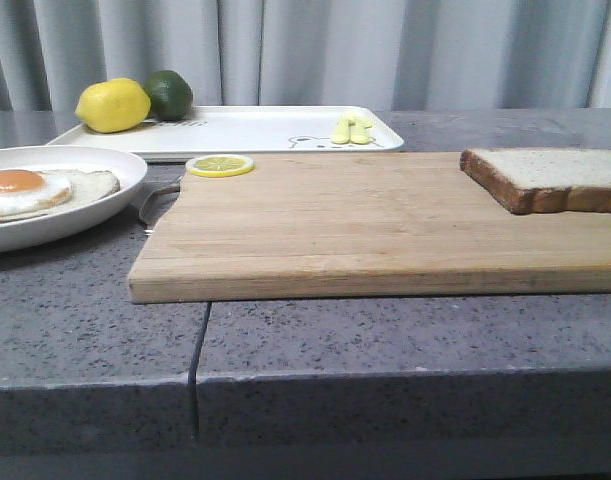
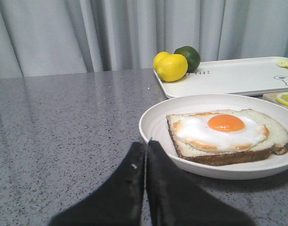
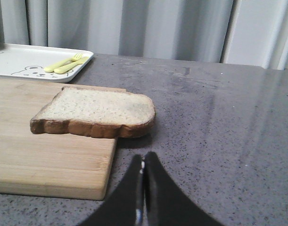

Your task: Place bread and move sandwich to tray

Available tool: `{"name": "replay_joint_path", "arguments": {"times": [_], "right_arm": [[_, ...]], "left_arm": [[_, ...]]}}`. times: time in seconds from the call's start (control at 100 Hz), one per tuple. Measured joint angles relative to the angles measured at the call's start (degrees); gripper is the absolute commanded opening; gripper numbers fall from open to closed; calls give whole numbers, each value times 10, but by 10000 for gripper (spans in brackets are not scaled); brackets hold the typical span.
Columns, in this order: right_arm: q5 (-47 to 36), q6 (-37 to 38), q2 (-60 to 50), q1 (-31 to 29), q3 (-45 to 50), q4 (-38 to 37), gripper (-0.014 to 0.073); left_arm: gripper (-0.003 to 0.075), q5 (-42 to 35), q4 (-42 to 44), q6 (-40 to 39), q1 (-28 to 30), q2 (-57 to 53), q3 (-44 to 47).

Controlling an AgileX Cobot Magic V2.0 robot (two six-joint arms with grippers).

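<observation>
The bread [image 1: 550, 177] lies on the right end of the wooden cutting board [image 1: 355, 225]; it also shows in the right wrist view [image 3: 96, 113], overhanging the board's edge. The open sandwich, a bread slice with a fried egg [image 1: 25, 190], sits on a round white plate [image 1: 85, 205] at the left; it also shows in the left wrist view [image 2: 226, 134]. The white tray [image 1: 255, 128] lies behind the board. My left gripper [image 2: 145, 146] is shut and empty just before the plate's rim. My right gripper [image 3: 144, 157] is shut and empty above the counter near the bread.
A lemon [image 1: 113, 105] and an avocado [image 1: 169, 94] sit at the tray's left end, a yellow fork and spoon [image 1: 351, 129] at its right. A lemon slice [image 1: 219, 165] lies at the board's back left corner. Grey curtains hang behind the stone counter.
</observation>
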Motion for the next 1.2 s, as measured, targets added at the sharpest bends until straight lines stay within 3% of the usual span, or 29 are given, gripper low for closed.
{"name": "replay_joint_path", "arguments": {"times": [1.2], "right_arm": [[-1,-21,0,0,0,-31,-70]], "left_arm": [[-20,-6,-2,0,0,0,0]]}}
